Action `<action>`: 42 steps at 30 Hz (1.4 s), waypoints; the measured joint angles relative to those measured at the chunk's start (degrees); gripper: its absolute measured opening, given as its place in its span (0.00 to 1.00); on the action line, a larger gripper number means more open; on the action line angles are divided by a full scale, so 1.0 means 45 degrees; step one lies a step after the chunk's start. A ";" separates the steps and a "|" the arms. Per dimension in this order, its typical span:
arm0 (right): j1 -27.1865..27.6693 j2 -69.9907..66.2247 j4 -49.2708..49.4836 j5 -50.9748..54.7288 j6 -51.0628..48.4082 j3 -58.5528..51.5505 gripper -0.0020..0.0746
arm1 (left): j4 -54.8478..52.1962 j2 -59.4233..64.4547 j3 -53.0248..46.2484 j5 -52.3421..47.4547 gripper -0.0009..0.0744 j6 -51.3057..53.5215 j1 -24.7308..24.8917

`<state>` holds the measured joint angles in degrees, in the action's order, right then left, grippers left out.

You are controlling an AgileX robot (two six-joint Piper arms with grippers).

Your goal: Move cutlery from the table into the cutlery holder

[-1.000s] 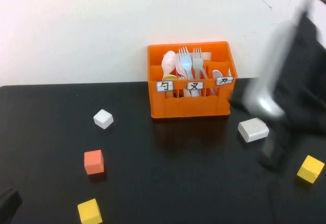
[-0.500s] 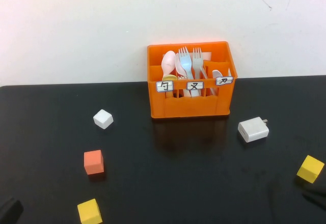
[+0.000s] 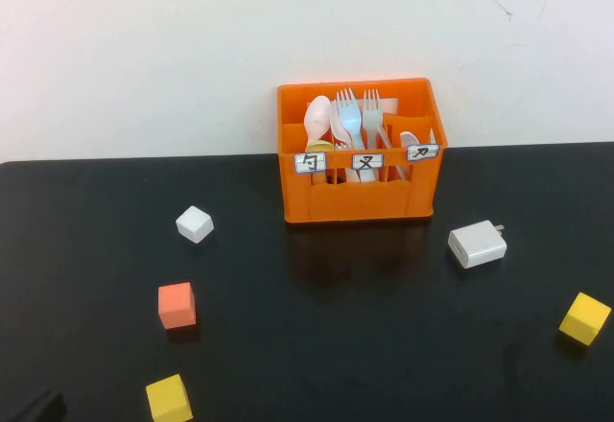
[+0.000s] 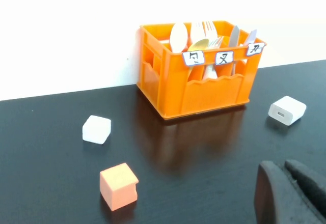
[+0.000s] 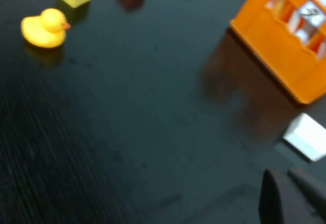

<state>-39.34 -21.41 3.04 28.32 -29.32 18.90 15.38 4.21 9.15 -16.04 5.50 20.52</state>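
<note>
The orange cutlery holder (image 3: 360, 197) stands at the back middle of the black table (image 3: 317, 345). The pale pink spoon (image 3: 318, 115) and the light blue fork (image 3: 350, 120) stand upright inside it among white forks. The holder also shows in the left wrist view (image 4: 204, 89) and the right wrist view (image 5: 280, 46). My left gripper (image 4: 279, 166) is shut and empty, high over the table's front left; only a dark corner of it (image 3: 34, 408) shows in the high view. My right gripper (image 5: 281, 174) is shut and empty, out of the high view, near the white charger.
A white cube (image 3: 195, 223), a small orange cube (image 3: 177, 305) and a yellow cube (image 3: 169, 398) lie at the left. A white charger (image 3: 477, 244) and another yellow cube (image 3: 585, 317) lie at the right. A yellow rubber duck (image 5: 45, 27) shows in the right wrist view.
My right arm, blurred beside the holder one second ago, has swung back out of the high view. My left gripper's tip has shifted slightly at the bottom left corner.
</note>
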 joint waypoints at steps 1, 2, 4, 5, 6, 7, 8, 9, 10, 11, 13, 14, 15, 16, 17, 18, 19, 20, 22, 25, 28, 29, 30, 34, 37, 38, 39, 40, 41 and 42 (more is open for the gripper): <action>0.0000 0.0195 -0.0213 0.0071 0.0244 0.0000 0.03 | 0.0000 0.0000 -0.0108 0.0106 0.01 0.0000 0.0000; 0.0000 0.0446 -0.0507 0.0198 0.0572 0.0000 0.03 | 0.0000 0.0000 -0.0173 0.0199 0.01 0.0000 0.0000; 0.0000 0.0927 -0.1046 0.0511 0.1276 0.0000 0.03 | 0.0000 0.0000 -0.0253 0.0359 0.01 0.0000 0.0000; 0.0000 0.1141 -0.1315 0.0645 0.1591 0.0000 0.03 | 0.0000 0.0000 -0.0253 0.0363 0.01 0.0000 0.0000; 0.0000 0.1339 -0.1535 0.0757 0.1857 0.0000 0.03 | 0.0000 0.0000 -0.0253 0.0421 0.01 0.0000 0.0000; 0.0000 0.1452 -0.1673 0.0789 0.1998 0.0000 0.03 | 0.0000 0.0000 -0.0253 0.0474 0.01 0.0000 0.0000; 0.0000 0.1649 -0.1842 0.0885 0.2271 0.0000 0.03 | 0.0025 0.0000 -0.0253 0.0481 0.01 0.0000 0.0000; 0.0000 0.1761 -0.1966 0.0981 0.2536 0.0000 0.03 | 0.0025 0.0000 -0.0253 0.0500 0.01 0.0000 0.0000; 0.0000 0.1842 -0.2004 0.1076 0.2743 0.0000 0.03 | 0.0025 0.0000 -0.0253 0.0509 0.01 0.0000 0.0000; 0.0000 0.1877 -0.2058 0.1209 0.2948 0.0000 0.03 | 0.0025 0.0000 -0.0253 0.0573 0.01 0.0000 0.0000; 0.0000 0.1897 -0.2058 0.1570 0.3197 0.0000 0.03 | 0.0025 0.0000 -0.0253 0.0621 0.01 0.0000 0.0000; 0.0000 0.1897 -0.2058 0.1643 0.3241 0.0000 0.03 | 0.0025 0.0000 -0.0253 0.0646 0.01 0.0000 0.0000; 0.0000 0.1897 -0.2035 0.1731 0.3269 0.0000 0.03 | 0.0025 0.0000 -0.0253 0.0646 0.01 0.0000 0.0000; 0.0000 0.1897 -0.2035 0.1729 0.3269 0.0000 0.03 | 0.0025 0.0000 -0.0253 0.0665 0.01 0.0000 0.0000; 0.0000 0.1897 -0.2035 0.1735 0.3293 0.0000 0.03 | 0.0043 0.0000 -0.0253 0.0665 0.01 0.0000 0.0000; 0.0000 0.1897 -0.2035 0.1735 0.3291 0.0000 0.02 | 0.0043 0.0000 -0.0253 0.0665 0.01 0.0000 0.0000; 0.0000 0.1897 -0.2035 0.1761 0.3291 0.0000 0.02 | 0.0043 0.0000 -0.0253 0.0665 0.01 0.0000 0.0000; 0.0000 0.1897 -0.2035 0.1761 0.3295 0.0000 0.02 | 0.0043 0.0000 -0.0253 0.0665 0.01 0.0000 0.0000; 0.0000 0.1897 -0.2035 0.1761 0.3295 0.0000 0.02 | 0.0043 0.0000 -0.0253 0.0665 0.01 0.0000 0.0000; 0.0000 0.1897 -0.2035 0.1767 0.3295 0.0000 0.02 | 0.0043 0.0000 -0.0253 0.0665 0.01 0.0000 0.0000; 0.0000 0.1897 -0.2035 0.1788 0.3295 0.0000 0.02 | 0.0043 0.0000 -0.0253 0.0665 0.01 0.0000 0.0000; 0.0000 0.1897 -0.2035 0.1788 0.3295 0.0000 0.02 | 0.0043 0.0000 -0.0253 0.0665 0.01 0.0000 0.0000; 0.0000 0.1897 -0.2035 0.1788 0.3295 0.0000 0.02 | 0.0043 0.0000 -0.0253 0.0665 0.01 0.0000 0.0000; 0.0000 0.1897 -0.2035 0.1788 0.3295 0.0000 0.02 | 0.0043 0.0000 -0.0347 0.0741 0.01 0.0000 0.0000; 0.0000 0.1897 -0.2035 0.1817 0.3295 0.0000 0.02 | -0.0394 0.0000 -0.0614 0.0736 0.01 -0.0023 -0.0028; 0.0000 0.1897 -0.2035 0.1817 0.3318 0.0000 0.02 | -0.0779 -0.0059 -0.0673 0.0736 0.01 -0.0211 -0.0148; 0.0000 0.1897 -0.2035 0.1817 0.3318 0.0000 0.02 | -0.1155 -0.0147 -0.0732 0.0804 0.01 -0.0508 -0.0281; 0.0000 0.1897 -0.2035 0.1817 0.3318 0.0000 0.02 | -0.1529 -0.0280 -0.0815 0.0868 0.01 -0.0979 -0.0508; 0.0000 0.1897 -0.2035 0.1817 0.3318 0.0000 0.02 | -0.1859 -0.0450 -0.0875 0.0963 0.01 -0.1467 -0.0788; 0.0000 0.1897 -0.2035 0.1817 0.3318 0.0000 0.02 | -0.2035 -0.0655 -0.0974 0.1017 0.01 -0.1883 -0.1037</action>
<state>-39.34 -12.87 -6.12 36.50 -14.39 18.90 6.22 1.26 4.76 -11.46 -2.97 15.85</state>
